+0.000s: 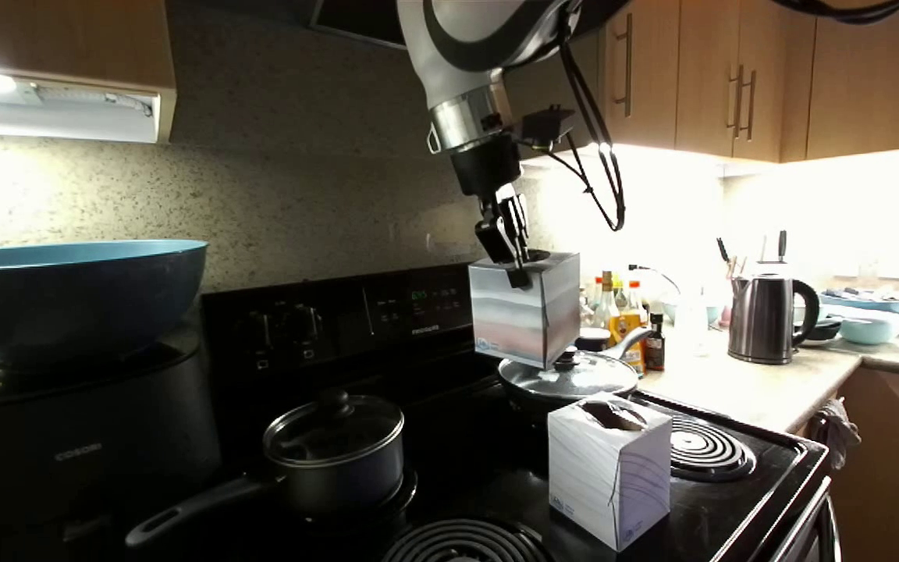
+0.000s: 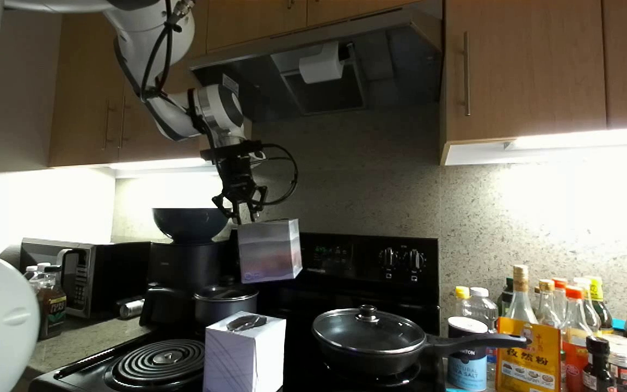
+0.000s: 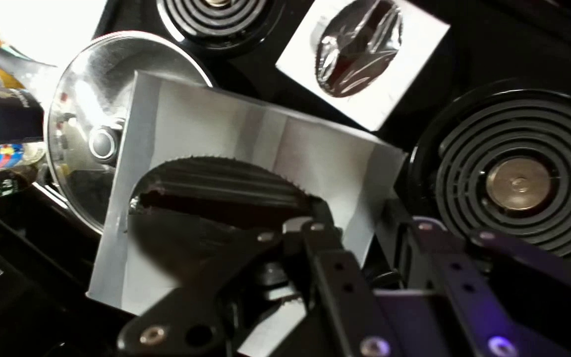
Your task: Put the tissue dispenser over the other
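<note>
While the jaws grip the grey tissue box (image 1: 524, 316), film (image 3: 383, 29) shows in the white box (image 3: 382, 104).

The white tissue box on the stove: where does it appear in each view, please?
In an exterior view: white tissue box, low, right of centre.
In an exterior view: white tissue box, left of centre, cut off below.
In the wrist view: white tissue box, right of centre, cut off above.
Landmark in all views: the lidded frying pan.
</note>
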Motion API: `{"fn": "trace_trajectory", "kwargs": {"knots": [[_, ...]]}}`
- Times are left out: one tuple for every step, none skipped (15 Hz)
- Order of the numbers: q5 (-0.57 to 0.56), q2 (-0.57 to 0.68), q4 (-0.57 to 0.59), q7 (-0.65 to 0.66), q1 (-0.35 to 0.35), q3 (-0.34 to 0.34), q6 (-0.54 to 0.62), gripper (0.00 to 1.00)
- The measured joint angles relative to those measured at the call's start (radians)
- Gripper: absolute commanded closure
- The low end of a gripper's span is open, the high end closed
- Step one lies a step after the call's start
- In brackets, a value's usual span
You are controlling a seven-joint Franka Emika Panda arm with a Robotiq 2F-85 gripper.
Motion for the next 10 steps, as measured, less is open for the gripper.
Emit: {"fn": "trace_trajectory", "kwargs": {"knots": [[0.042, -0.015, -0.010, 0.012, 0.000, 0.006, -0.009, 0.93], [0.083, -0.034, -0.027, 0.026, 0.000, 0.010, -0.010, 0.93], [0.116, -0.058, -0.051, 0.051, 0.000, 0.013, -0.003, 0.72], [0.120, -0.070, -0.062, 0.056, 0.000, 0.015, -0.003, 0.72], [0.120, -0.072, -0.060, 0.056, 0.000, 0.016, -0.003, 0.72], [0.120, -0.068, -0.058, 0.056, 0.000, 0.016, -0.003, 0.93], [0.120, -0.061, -0.055, 0.056, -0.001, 0.015, -0.003, 0.93], [0.120, -0.059, -0.055, 0.056, -0.001, 0.015, -0.003, 0.93], [0.120, -0.056, -0.055, 0.056, -0.001, 0.015, -0.003, 0.93], [0.127, -0.056, -0.058, 0.056, -0.003, 0.014, -0.003, 0.93]]}}
